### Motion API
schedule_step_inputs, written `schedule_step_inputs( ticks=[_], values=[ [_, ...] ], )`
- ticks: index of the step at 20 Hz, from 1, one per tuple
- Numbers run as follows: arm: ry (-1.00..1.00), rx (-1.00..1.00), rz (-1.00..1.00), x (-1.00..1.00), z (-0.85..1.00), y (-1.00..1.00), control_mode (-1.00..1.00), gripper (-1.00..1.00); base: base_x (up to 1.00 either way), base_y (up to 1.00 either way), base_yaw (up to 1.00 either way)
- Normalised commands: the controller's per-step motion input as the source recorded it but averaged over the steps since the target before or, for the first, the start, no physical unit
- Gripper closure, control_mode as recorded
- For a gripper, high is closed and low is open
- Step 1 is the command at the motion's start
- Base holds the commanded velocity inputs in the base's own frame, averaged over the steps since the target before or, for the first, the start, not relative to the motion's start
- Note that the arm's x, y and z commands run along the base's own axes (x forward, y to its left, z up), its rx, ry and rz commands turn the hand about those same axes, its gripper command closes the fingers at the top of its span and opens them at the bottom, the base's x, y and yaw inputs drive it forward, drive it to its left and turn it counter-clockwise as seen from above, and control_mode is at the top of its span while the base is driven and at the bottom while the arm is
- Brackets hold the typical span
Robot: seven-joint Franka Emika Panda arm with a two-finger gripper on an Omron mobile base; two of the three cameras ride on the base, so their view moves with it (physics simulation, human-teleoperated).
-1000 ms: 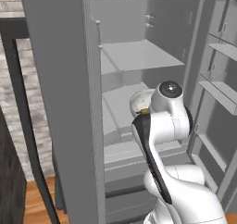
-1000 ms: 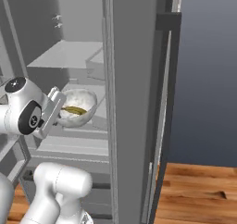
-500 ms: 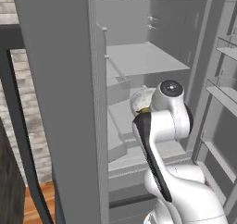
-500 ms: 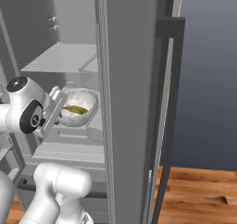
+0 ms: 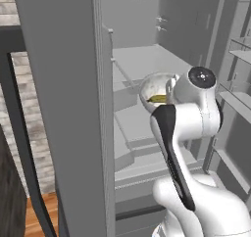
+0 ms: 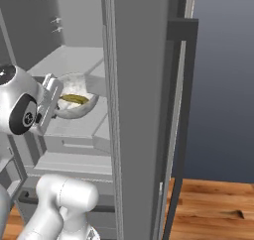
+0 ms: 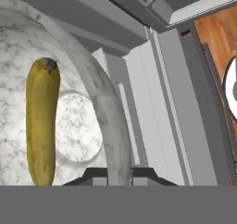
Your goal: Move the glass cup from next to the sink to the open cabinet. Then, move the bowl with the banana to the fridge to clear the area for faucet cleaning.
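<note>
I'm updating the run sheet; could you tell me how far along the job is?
The cup step can't be judged from here. In hand: the gripper is shut on the rim of the marble bowl with the banana, held inside the open fridge. Left: set it on a shelf and release.

My left base camera looks from behind my arm into the open fridge (image 5: 147,59); my right base camera faces the same shelves past the fridge's open door. Both share the marble bowl (image 5: 153,88). My hand camera sits close above that bowl's rim, looking downward.
</note>
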Motion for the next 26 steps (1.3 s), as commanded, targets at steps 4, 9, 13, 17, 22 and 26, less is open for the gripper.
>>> schedule_step_inputs(
  ticks=[4,9,13,17,22,26],
  values=[
    [0.0,-0.01,0.0,-0.29,1.0,0.01,-1.0,1.0,0.0,0.0,0.0],
    [0.0,-0.03,-0.01,0.17,0.94,0.04,-1.0,1.0,0.0,0.0,0.0],
    [0.0,-0.05,0.03,0.95,0.32,0.01,-1.0,1.0,0.0,0.0,0.0],
    [0.07,-0.01,0.27,0.95,-0.25,-0.04,-1.0,1.0,0.0,0.0,0.0],
    [0.0,-0.01,0.23,0.45,-0.32,-0.12,-1.0,1.0,0.0,0.0,0.0],
    [0.0,0.0,0.03,0.75,0.04,-0.04,-1.0,1.0,0.0,0.0,0.0]
  ],
)
